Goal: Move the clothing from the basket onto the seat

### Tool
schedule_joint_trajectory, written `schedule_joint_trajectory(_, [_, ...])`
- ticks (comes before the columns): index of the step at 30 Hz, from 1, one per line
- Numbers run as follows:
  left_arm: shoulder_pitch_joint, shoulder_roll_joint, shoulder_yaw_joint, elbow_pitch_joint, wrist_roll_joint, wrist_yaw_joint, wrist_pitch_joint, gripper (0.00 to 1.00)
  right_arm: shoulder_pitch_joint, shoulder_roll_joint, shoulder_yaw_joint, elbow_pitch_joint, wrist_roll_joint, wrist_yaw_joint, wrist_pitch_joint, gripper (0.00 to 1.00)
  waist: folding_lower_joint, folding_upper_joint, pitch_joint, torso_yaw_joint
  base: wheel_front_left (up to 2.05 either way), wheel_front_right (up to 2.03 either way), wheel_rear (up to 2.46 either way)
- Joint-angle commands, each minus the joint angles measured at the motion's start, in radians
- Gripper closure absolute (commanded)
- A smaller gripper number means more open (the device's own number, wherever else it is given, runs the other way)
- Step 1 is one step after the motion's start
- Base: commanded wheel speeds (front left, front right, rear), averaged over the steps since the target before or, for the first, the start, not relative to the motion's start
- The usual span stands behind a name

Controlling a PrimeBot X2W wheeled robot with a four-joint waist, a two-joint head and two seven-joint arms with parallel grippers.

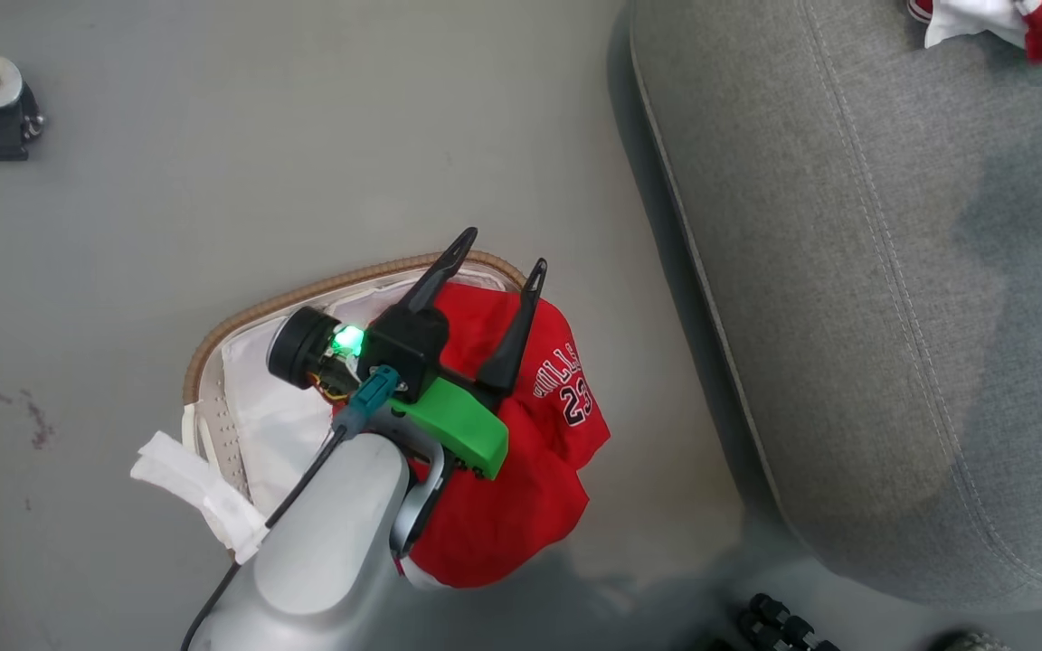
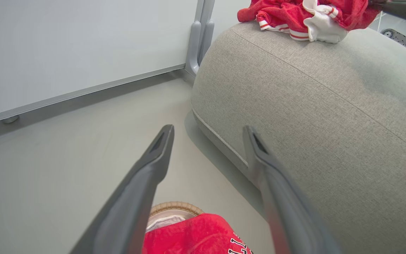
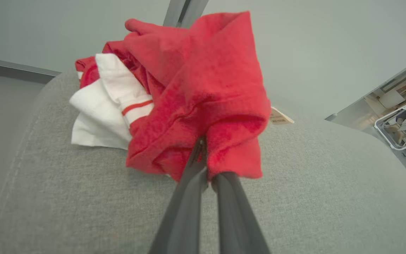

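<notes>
One grey floor strip [image 1: 652, 470] separates basket [image 1: 304, 294] from seat [image 1: 847, 271].

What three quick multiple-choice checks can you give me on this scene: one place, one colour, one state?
1. Where is the BULLS 23 jersey?
A. Spread on the seat
B. Draped over the basket
C. On bare floor, far from everything

2. What colour is the basket's woven rim?
A. Brown
B. Black
C. Blue

3. How is the right gripper?
A. Open and empty
B. Shut on nothing
C. Shut on red clothing over the seat

Answers:
1 B, the printed jersey hangs over the basket's side, under the open left gripper.
2 A, the rim shows tan-brown in the head view.
3 C, its fingers pinch the red fabric over the grey cushion.
</notes>
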Motion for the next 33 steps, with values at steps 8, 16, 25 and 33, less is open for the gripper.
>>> schedule_joint_trajectory(8, [0.055,0.003,0.015,0.015,-0.027,0.001,0.001,0.00,0.221,0.057,-0.130,-0.026,-0.037,-0.001,0.000,1.00,-0.0002,-0.0001,-0.106,-0.018,0.00,0.00,0.00])
schedule_joint_trajectory(16, [0.100,0.004,0.015,0.020,-0.049,0.019,0.001,0.00,0.324,0.105,-0.217,-0.069,-0.068,-0.001,0.000,0.00,-0.0002,-0.0001,-0.179,-0.026,0.00,0.00,0.00])
schedule_joint_trajectory(25, [0.155,0.004,0.048,0.012,-0.068,0.049,0.001,0.00,0.401,0.162,-0.302,-0.192,-0.106,-0.001,0.000,0.00,-0.0002,-0.0001,-0.278,0.002,0.00,0.00,0.00])
schedule_joint_trajectory(33, [0.219,0.004,0.129,-0.020,-0.050,0.083,0.001,0.00,0.449,0.196,-0.199,-0.338,-0.057,-0.001,0.000,0.00,-0.0002,-0.0001,-0.361,0.055,0.00,0.00,0.00])
